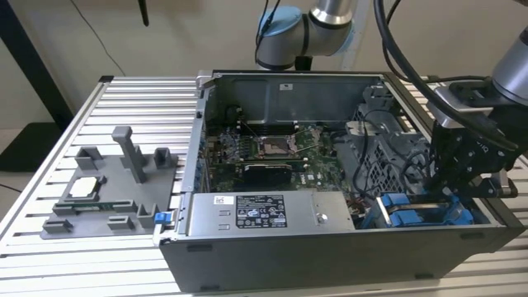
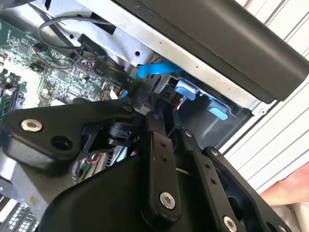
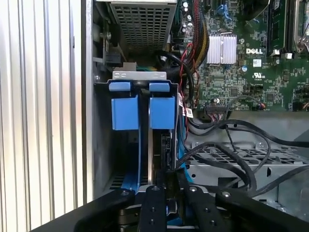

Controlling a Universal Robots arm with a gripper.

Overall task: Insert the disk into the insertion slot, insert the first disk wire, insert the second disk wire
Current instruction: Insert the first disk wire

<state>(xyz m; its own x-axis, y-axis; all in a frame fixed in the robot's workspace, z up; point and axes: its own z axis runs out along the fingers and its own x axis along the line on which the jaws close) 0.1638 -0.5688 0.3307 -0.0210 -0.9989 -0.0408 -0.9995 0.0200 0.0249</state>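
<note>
Exterior view: gripper hangs low in the case's corner at the view's right, over the blue-edged slot. A grey power box sits just beside, w/ the motherboard near it. First wrist view adds detail: the disk, in its blue frame, stands on edge inside the slot, a 2nd blue frame alongside and black wires near. Second wrist view gives me a blue flat cable close to the gripper. I can't tell how far the gripper is open, nor whether it holds anything.
</note>
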